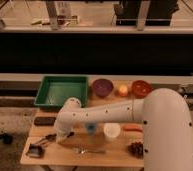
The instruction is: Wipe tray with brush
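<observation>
Black-handled and slim, with a greyish metal neck and a small dark squarish head, the brush lies on the front left part of the light wooden table, its head turned toward the near left corner. A flat black rectangular block lies just behind it. The robot's gripper is lowered over the middle of the brush handle. Whether it is spread or pressed together cannot be told, and contact with the handle cannot be confirmed. The step in hand is judged to be the pick-up. The handle should be taken squarely across its width, well back from the head, so that the bristles are left free for wiping. A straight lift is advised, so that the block can be cleared. The large green rectangular plastic tray stands at the rear, well apart from the brush. Its raised sloping side should be passed over before the head is lowered onto the floor. A silver spoon near the front should be left undisturbed.
</observation>
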You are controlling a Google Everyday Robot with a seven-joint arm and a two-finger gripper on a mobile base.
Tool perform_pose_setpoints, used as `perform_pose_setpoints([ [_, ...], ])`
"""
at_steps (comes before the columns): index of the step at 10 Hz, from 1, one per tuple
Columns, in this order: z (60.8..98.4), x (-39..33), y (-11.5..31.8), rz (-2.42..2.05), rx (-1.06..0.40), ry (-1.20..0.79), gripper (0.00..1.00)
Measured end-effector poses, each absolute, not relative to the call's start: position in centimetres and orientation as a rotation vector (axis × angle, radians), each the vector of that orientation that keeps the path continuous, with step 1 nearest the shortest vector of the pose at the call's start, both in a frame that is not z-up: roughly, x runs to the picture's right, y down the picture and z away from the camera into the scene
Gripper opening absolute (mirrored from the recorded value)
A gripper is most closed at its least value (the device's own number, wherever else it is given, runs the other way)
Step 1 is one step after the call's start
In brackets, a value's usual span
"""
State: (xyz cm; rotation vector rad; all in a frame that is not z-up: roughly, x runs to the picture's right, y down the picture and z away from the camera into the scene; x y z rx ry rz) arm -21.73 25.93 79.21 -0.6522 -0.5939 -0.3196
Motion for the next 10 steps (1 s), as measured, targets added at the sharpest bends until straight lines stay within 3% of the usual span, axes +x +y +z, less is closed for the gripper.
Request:
perform_pose_setpoints([
  [1, 78.8, -22.1, 25.9, -0.322, -0.66, -0.61, 0.06],
  [2, 78.4, -22.4, 25.9, -0.324, -0.663, -0.62, 0.01],
  [10, 74.1, -22.3, 22.9, -0.306, -0.626, -0.681, 0.0],
])
